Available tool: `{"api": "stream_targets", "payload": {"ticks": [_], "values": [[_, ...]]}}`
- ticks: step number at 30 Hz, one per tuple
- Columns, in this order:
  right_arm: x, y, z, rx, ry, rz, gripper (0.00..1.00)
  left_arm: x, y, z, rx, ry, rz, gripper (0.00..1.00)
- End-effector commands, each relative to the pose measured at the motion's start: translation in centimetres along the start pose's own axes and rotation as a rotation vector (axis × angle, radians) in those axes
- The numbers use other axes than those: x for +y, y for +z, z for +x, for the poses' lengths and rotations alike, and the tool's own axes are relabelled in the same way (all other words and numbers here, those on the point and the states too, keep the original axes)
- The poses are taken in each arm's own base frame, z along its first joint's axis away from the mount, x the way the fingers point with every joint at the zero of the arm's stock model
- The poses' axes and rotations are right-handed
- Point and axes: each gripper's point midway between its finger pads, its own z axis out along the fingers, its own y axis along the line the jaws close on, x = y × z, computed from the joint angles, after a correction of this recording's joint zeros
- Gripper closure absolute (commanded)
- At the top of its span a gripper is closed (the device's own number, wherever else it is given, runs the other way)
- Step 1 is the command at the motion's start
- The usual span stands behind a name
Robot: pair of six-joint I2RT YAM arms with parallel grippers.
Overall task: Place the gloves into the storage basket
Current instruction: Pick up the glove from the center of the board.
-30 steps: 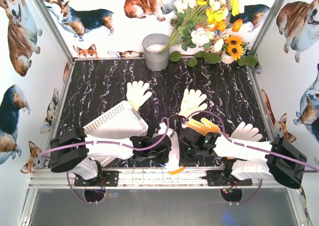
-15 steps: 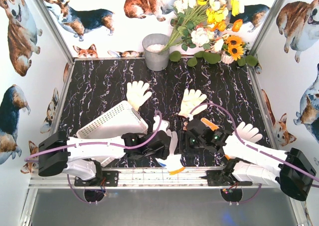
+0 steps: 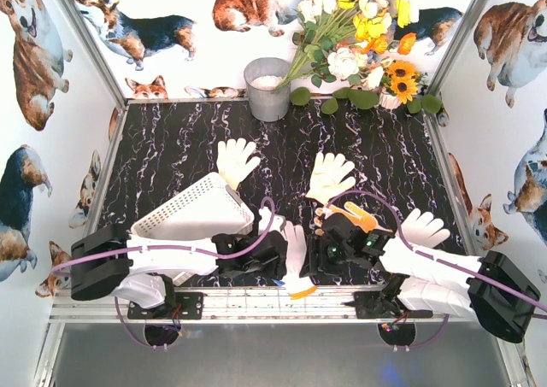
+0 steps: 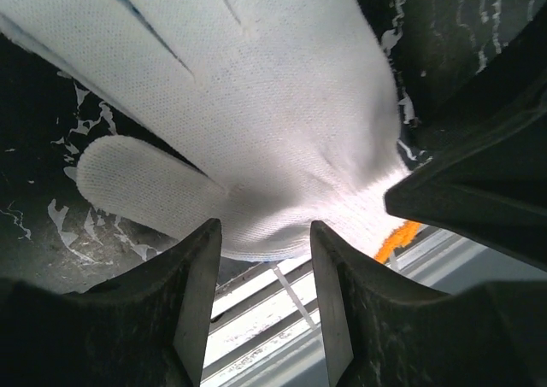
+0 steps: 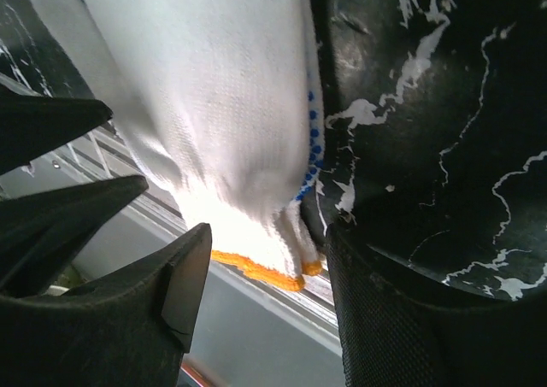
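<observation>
Gloves: five lie out on the table and none is in the basket. The one in play is the white knit glove with blue dots and an orange cuff (image 3: pixel 295 249). It lies flat on the black marbled tabletop (image 3: pixel 171 139), fingers toward 12 o'clock, cuff at 6 o'clock overhanging the aluminium rail (image 3: pixel 239 302).
Left gripper: the left gripper (image 4: pixel 265 229) sits at the glove's 9 o'clock with its jaws parted and nothing pinched. Its tips are right at the thumb-side edge by the cuff; I can't tell if they touch.
Right gripper: the right gripper (image 5: pixel 267 233) crowds in at 3 o'clock, spread wide and empty. The cuff hem lies in the gap, but neither finger presses it.
Storage basket: the white plastic lattice-sided storage basket (image 3: pixel 192 206) is at 10 o'clock from the glove, just past the left arm. It looks tipped up on one side.
Step in hand: by my read, getting a hold on this glove.
How to do it well: let one gripper take it and the other back away, since they're nearly nose to nose. Bite at the cuff, where the overhang offers a lip, and catch both layers. Lift until the glove's fingers clear the table, swing toward 10 o'clock, and release over the basket's open mouth.
Watch for: limp knit drooping and snagging the lattice.
</observation>
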Motion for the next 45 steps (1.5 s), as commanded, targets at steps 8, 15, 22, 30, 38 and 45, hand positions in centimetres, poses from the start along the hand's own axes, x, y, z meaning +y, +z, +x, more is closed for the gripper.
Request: {"api": "stream_targets", "payload": {"ticks": [8, 15, 22, 30, 38, 45], "values": [[-0.1, 1.0, 1.6, 0.067, 0.045, -0.062, 0.48, 2.4, 1.4, 2.2, 0.058, -0.004, -0.085, 0.62], [-0.1, 1.1, 2.3, 0.087, 0.078, -0.098, 0.55, 2.8, 1.5, 2.4, 0.058, 0.0, -0.094, 0.63], [0.1, 1.3, 2.8, 0.12, 0.105, -0.11, 0.59, 2.7, 1.5, 2.1, 0.048, 0.009, -0.092, 0.63], [1.1, 1.4, 3.0, 0.154, 0.171, -0.144, 0.99, 1.5, -0.7, 0.0, -0.006, 0.009, -0.067, 0.46], [3.1, 1.0, 1.9, 0.135, 0.283, -0.185, 1.0, -0.6, -4.0, -2.7, -0.121, 0.186, 0.07, 0.25], [3.9, 0.7, 1.5, 0.149, 0.383, -0.175, 1.0, -2.5, -4.4, -2.4, -0.163, 0.514, 0.079, 0.24]]}}
